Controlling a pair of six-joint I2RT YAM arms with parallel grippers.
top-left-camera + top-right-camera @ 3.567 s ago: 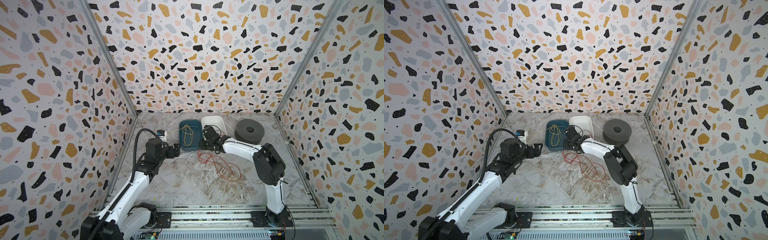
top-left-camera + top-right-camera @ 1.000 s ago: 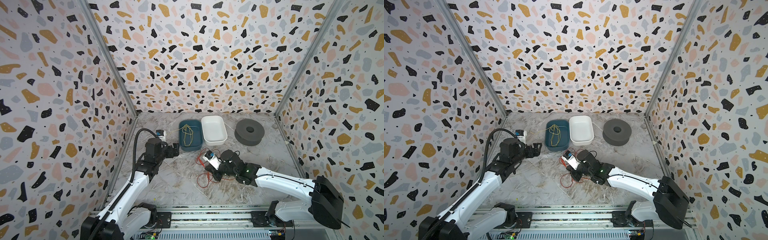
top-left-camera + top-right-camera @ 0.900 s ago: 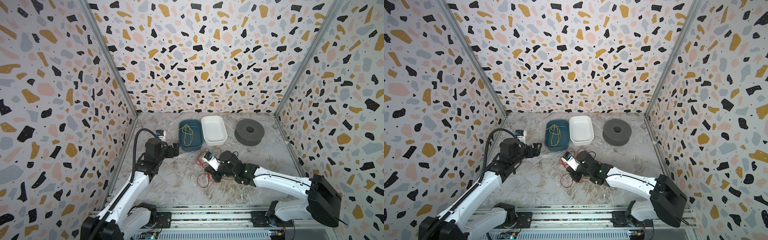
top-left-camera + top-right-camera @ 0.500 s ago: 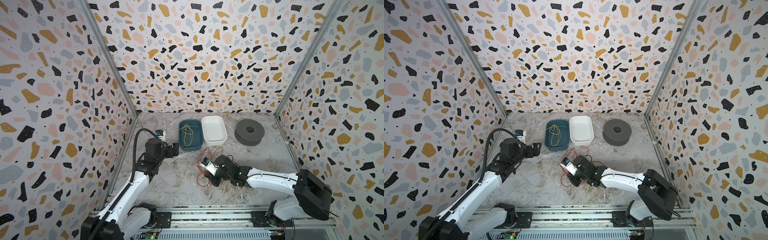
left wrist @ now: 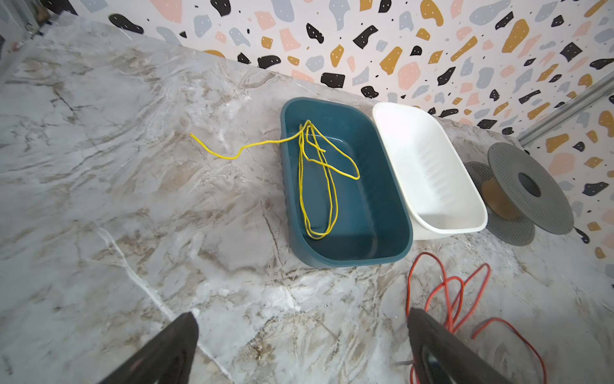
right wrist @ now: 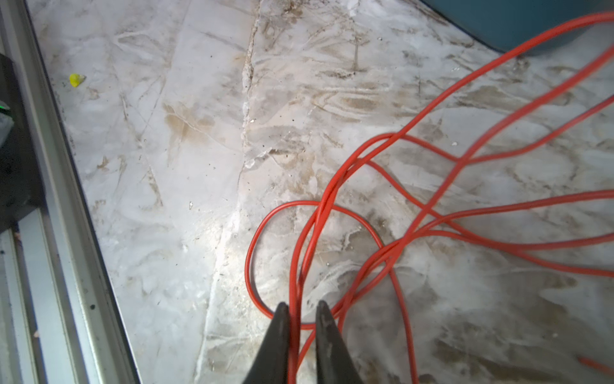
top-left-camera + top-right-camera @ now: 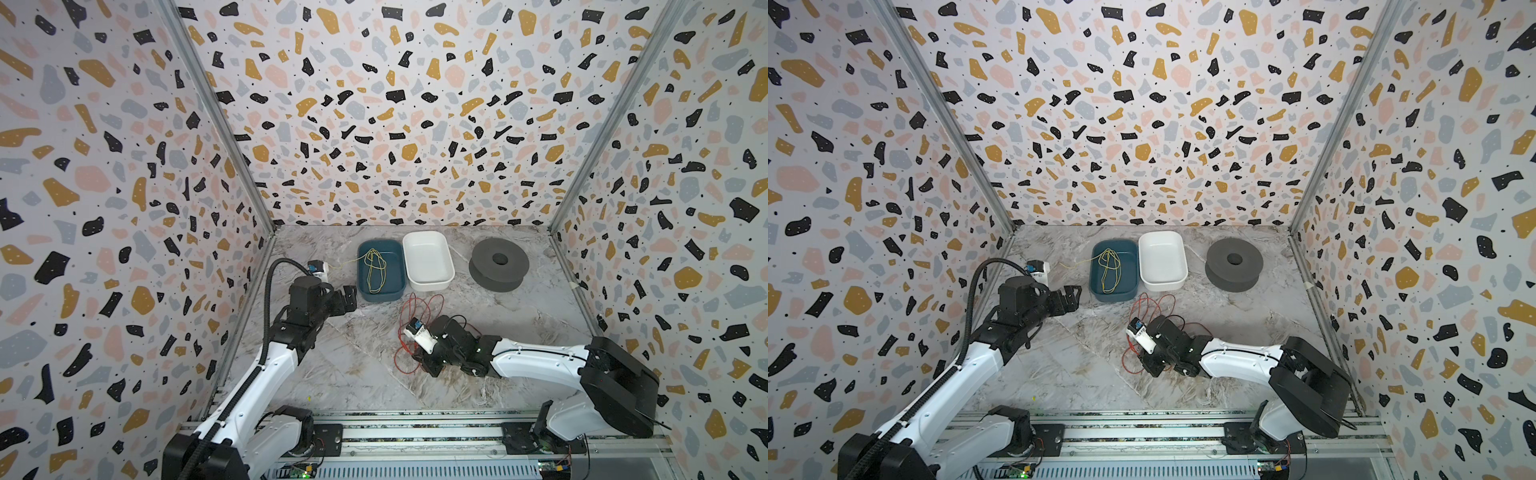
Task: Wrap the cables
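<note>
The cables (image 6: 390, 247) are spread as loose red loops on the table (image 7: 353, 374) in front of the near wall of the blue tray (image 7: 380, 296), with the farthest loop close to that wall. The right gripper (image 6: 301, 309) is held low over the tangle's end farthest from the tray. Its jaws are parted by a narrow gap, through which red strands run unpinched. The left gripper (image 5: 302, 316) is held by the tray's near left corner, jaws spread wide, with nothing between them.

If the right gripper is raised as it stands, the thin strands could slip out. If several crossed loops are pulled at once, a knot could be drawn tight, or a loop could be caught on the tray and the tray dragged. The yellow wire (image 7: 374, 266) trailing over the tray's left rim could be snagged by the left gripper.

Bare table is left to the tray's left and near side. Its right side is taken by the white tray (image 7: 428, 283), with the grey spool (image 7: 498, 266) beyond. The near edge is closed by a metal rail (image 7: 415, 432), well apart from the tray.
</note>
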